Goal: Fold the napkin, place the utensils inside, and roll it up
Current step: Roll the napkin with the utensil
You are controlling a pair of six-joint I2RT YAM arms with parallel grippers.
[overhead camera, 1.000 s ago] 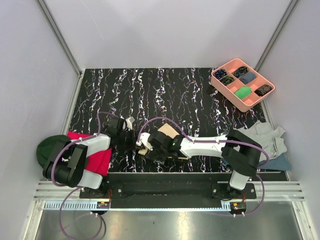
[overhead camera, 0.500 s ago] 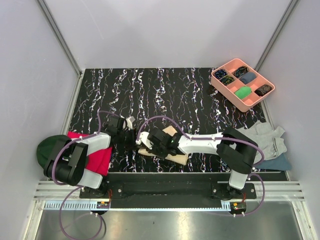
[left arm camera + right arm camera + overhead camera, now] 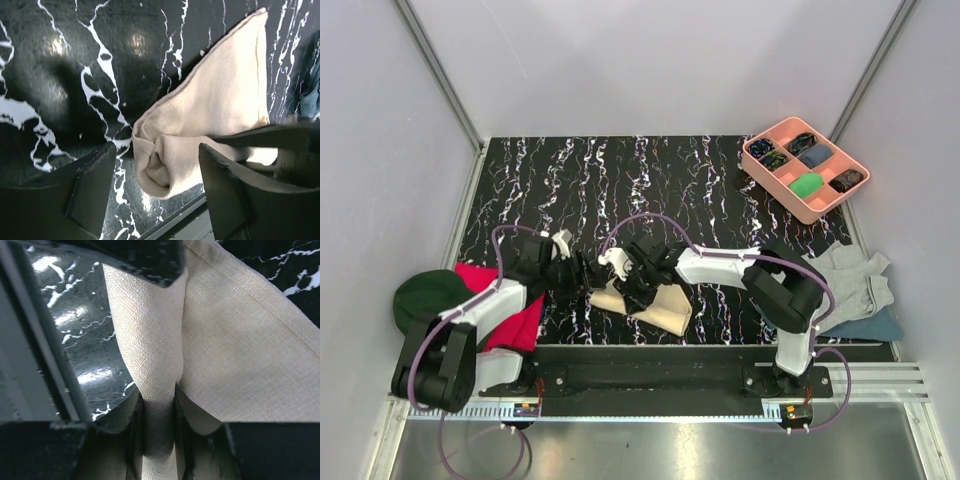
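Note:
The beige napkin [image 3: 652,308] lies only partly rolled, the rest still flat behind the roll, close to the table's front edge. In the right wrist view my right gripper [image 3: 159,396] is shut on a rolled fold of the napkin [image 3: 150,340], the cloth squeezed between both fingers. My left gripper [image 3: 155,192] is open; its fingers [image 3: 90,185] stand either side of the roll's open end [image 3: 160,170] without touching it. From above, the left gripper [image 3: 580,272] sits just left of the right gripper [image 3: 636,284]. The utensils are hidden.
A red cloth [image 3: 517,312] and a dark green cap [image 3: 425,295] lie at the near left. Grey cloth [image 3: 855,278] and blue cloth [image 3: 877,326] lie at the near right. A pink compartment tray [image 3: 790,200] stands far right. The table's front rail [image 3: 185,222] runs right beside the roll.
My left gripper has opened and let go of the napkin's end. My right gripper has moved left over the roll and closed on the cloth.

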